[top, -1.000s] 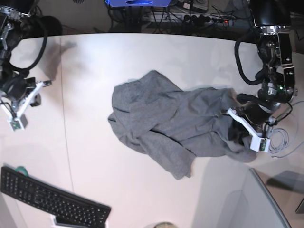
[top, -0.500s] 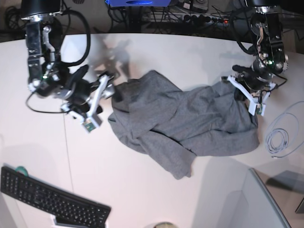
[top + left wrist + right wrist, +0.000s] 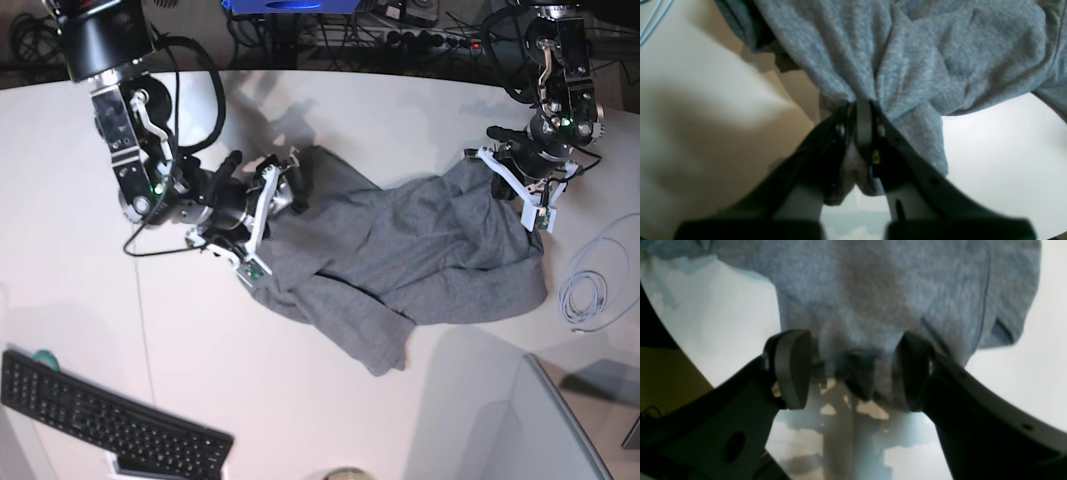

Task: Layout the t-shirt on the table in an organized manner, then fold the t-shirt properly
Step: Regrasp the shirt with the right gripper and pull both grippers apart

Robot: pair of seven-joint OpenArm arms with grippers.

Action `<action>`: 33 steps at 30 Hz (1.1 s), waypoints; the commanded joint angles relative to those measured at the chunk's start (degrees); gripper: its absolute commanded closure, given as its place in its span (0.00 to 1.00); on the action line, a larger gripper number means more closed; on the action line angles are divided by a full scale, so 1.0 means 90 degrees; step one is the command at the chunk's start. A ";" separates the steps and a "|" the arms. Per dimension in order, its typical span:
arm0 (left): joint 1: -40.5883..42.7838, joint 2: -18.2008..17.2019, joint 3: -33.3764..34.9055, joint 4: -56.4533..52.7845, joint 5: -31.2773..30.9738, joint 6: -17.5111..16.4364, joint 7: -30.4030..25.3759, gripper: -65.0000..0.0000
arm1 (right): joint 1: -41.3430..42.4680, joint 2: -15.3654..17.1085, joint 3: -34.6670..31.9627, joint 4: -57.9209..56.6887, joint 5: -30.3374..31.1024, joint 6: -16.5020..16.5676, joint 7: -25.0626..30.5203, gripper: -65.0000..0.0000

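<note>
My left gripper [image 3: 863,115] is pinched tight on a bunched fold of the t-shirt [image 3: 400,255], its black jaws meeting with only a wad of heather-grey knit between them. In the left wrist view the cloth fans out from that pinch toward twelve o'clock in soft ridges, its surface finely flecked and slightly fuzzy. In the base view this gripper sits at about two o'clock on the table [image 3: 300,400], lifting the shirt's edge there into a small peak.

My right gripper [image 3: 853,370] stands wide, its two rounded, dark, matte pads set well apart with a hanging lobe of the grey knit between them. The cloth touches the pad at three o'clock in the right wrist view; whether it touches the other pad I cannot tell. A thin stitched seam line runs down the fabric near the three o'clock side. In the base view this gripper is at the shirt's nine o'clock edge.

The t-shirt lies crumpled across the middle of the smooth white tabletop, creased into broad diagonal folds, one corner trailing toward six o'clock. A black keyboard [image 3: 110,420] lies at eight o'clock, and a coiled pale cable [image 3: 590,290] at four o'clock, just beside the shirt.
</note>
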 commanded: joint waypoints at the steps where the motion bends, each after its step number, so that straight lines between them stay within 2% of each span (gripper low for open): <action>1: -0.0019 -0.0058 -0.0025 0.0116 -0.0048 0.0010 -0.0086 1.00 | 0.0124 -0.0079 0.0033 -0.0017 0.0083 -0.0018 0.0124 0.42; 12: -0.0019 -0.0048 -0.0015 0.0116 -0.0067 0.0010 -0.0086 1.00 | 0.0544 -0.0363 -0.0006 -0.0837 0.0083 -0.0018 0.0134 0.44; 13: -0.0028 -0.0048 -0.0015 0.0116 -0.0067 0.0010 -0.0086 1.00 | 0.0564 -0.0421 -0.0006 -0.0866 0.0083 -0.0018 0.0134 0.48; 14: -0.0028 -0.0048 -0.0006 0.0116 -0.0067 0.0010 -0.0086 1.00 | 0.0574 -0.0451 -0.0006 -0.0925 0.0083 -0.0018 0.0134 0.56; 15: -0.0028 -0.0048 -0.0006 0.0116 -0.0067 0.0010 -0.0086 1.00 | 0.0574 -0.0470 0.0004 -0.0945 0.0083 -0.0018 0.0124 0.66; 17: -0.0028 -0.0048 -0.0006 0.0116 -0.0067 0.0010 -0.0086 1.00 | 0.0574 -0.0480 0.0033 -0.0945 0.0083 -0.0018 0.0085 0.94; 18: -0.0028 -0.0048 -0.0006 0.0116 -0.0067 0.0010 -0.0086 1.00 | 0.0564 -0.0460 0.0024 -0.0896 0.0083 -0.0018 0.0076 1.00; 20: -0.0028 -0.0048 -0.0025 0.0155 -0.0028 0.0019 -0.0086 1.00 | 0.0486 -0.0441 0.0043 -0.0798 0.0102 -0.0018 0.0046 0.97; 21: -0.0019 -0.0048 -0.0035 0.0185 -0.0018 0.0019 -0.0086 1.00 | 0.0398 -0.0382 0.0053 -0.0691 0.0092 -0.0018 -0.0032 0.99; 24: -0.0009 -0.0048 -0.0054 0.0448 0.0001 0.0029 -0.0086 1.00 | 0.0017 -0.0099 0.0317 0.0052 0.0112 -0.0018 -0.0227 1.00; 26: -0.0009 -0.0048 -0.0054 0.0702 0.0001 0.0029 -0.0077 1.00 | -0.0276 -0.0021 0.0717 0.0706 0.0102 -0.0018 -0.0423 1.00; 33: -0.0077 -0.0068 0.0014 0.1816 0.0001 0.0039 -0.0038 1.00 | -0.1390 0.0311 0.2700 0.3344 0.0112 0.0002 -0.1800 1.00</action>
